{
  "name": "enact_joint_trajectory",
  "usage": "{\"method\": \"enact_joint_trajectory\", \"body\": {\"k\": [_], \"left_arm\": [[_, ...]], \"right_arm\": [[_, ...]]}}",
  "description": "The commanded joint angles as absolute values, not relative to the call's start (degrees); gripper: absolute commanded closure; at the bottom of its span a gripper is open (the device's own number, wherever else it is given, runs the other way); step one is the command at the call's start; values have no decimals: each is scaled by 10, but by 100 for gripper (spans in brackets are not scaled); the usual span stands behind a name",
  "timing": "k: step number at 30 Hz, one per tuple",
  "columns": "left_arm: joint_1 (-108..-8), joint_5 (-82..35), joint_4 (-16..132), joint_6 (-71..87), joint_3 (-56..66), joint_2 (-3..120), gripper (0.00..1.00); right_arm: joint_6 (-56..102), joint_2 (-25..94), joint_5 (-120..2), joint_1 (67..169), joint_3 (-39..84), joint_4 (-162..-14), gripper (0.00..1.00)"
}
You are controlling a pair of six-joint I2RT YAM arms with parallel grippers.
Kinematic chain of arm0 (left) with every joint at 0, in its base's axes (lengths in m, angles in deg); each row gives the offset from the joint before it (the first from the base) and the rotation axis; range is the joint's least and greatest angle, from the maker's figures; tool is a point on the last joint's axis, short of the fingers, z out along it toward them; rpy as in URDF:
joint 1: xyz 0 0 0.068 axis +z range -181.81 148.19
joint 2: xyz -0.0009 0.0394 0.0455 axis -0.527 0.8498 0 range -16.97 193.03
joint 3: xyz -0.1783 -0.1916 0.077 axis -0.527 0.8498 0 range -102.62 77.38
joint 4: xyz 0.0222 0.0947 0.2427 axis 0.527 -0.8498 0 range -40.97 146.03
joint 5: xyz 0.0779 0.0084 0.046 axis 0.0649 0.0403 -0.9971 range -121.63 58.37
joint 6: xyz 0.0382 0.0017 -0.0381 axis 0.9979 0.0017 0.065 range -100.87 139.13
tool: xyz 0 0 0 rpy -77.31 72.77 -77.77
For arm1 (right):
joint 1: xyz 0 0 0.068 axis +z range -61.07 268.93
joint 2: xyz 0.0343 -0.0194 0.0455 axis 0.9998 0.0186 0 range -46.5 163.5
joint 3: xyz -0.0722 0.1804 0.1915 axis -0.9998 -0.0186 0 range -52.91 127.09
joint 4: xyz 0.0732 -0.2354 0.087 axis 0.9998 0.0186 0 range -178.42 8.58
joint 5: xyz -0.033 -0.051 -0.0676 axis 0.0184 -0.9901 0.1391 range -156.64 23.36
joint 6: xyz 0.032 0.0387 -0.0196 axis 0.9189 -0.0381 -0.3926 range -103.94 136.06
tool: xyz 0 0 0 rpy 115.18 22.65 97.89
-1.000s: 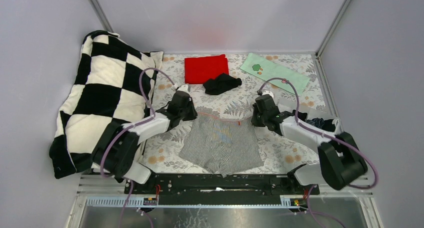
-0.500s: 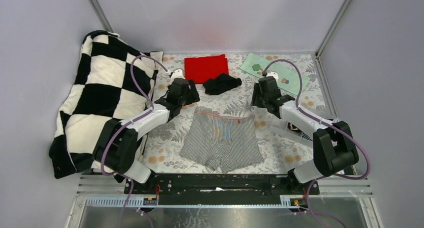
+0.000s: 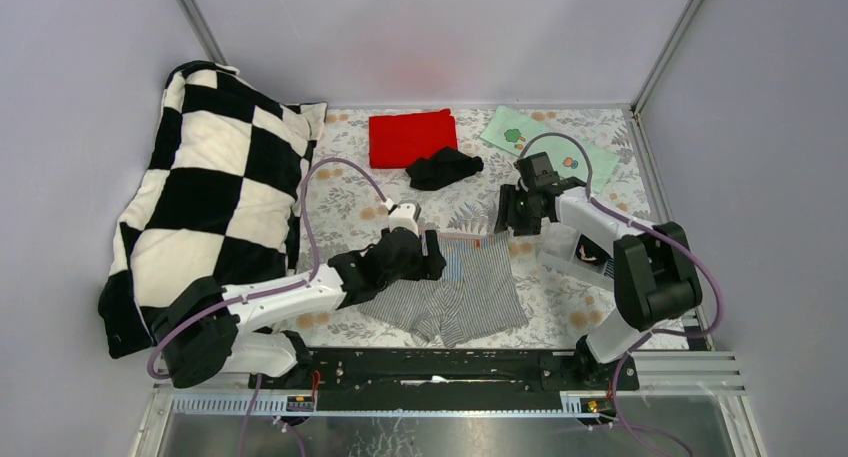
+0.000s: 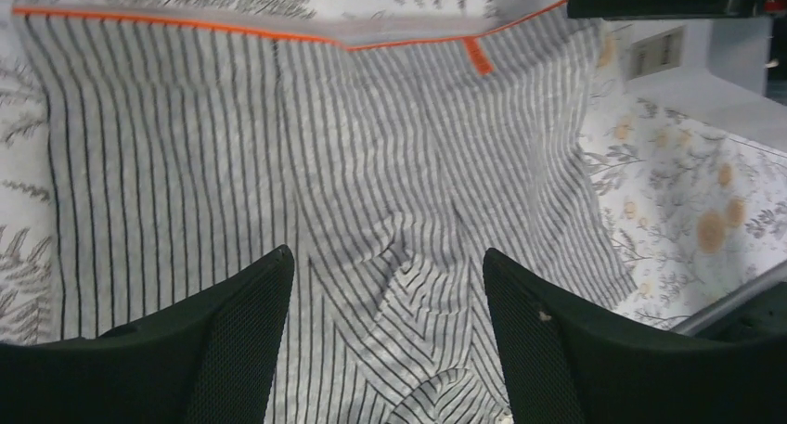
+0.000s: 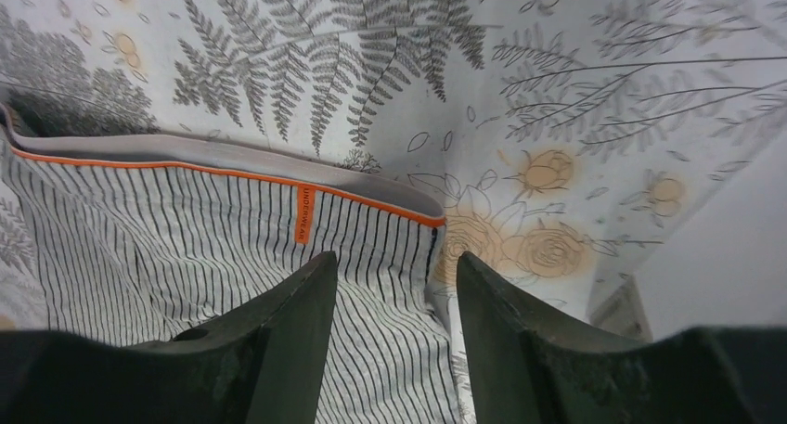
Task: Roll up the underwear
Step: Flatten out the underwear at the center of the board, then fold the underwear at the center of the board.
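Note:
The grey pinstriped underwear (image 3: 470,287) lies flat on the floral table, its orange-edged waistband on the far side. It fills the left wrist view (image 4: 306,164) and shows in the right wrist view (image 5: 186,248). My left gripper (image 3: 432,255) hangs open over the middle of it (image 4: 385,257), holding nothing. My right gripper (image 3: 508,222) is open above the waistband's right corner (image 5: 394,257), also empty. A crumpled black underwear (image 3: 443,167) lies farther back, beside the red cloth.
A red cloth (image 3: 412,137) and a pale green printed cloth (image 3: 548,145) lie at the back. A black-and-white checkered pillow (image 3: 210,197) fills the left side. A small pale box (image 3: 572,249) stands right of the grey underwear.
My left gripper has swung from the waistband's far left corner towards the near right, over the middle of the grey underwear. My right gripper has stayed near the waistband's right corner.

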State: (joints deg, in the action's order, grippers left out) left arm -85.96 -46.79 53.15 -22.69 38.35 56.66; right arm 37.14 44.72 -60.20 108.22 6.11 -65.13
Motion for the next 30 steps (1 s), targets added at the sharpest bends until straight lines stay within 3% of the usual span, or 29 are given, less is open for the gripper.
{"method": "enact_joint_trajectory", "body": {"k": [1, 6, 15, 17, 20, 22, 30], "left_arm": [[-876, -503, 535, -262, 395, 567, 21], [-921, -518, 521, -247, 348, 595, 21], [-996, -535, 528, -268, 267, 684, 21], [-1014, -547, 524, -271, 236, 720, 21], [-1038, -565, 500, -288, 181, 773, 21], [-1056, -576, 478, -300, 143, 805, 21], [-1117, -591, 454, -347, 54, 913, 30]], "right_arm": [[382, 493, -538, 1076, 77, -641, 45], [385, 515, -589, 1073, 81, -661, 52], [382, 498, -601, 1069, 73, -700, 82], [379, 500, -599, 1067, 75, -699, 81], [377, 499, -587, 1061, 72, -699, 69], [376, 497, -575, 1055, 69, -698, 67], [375, 497, -529, 1020, 65, -688, 78]]}}
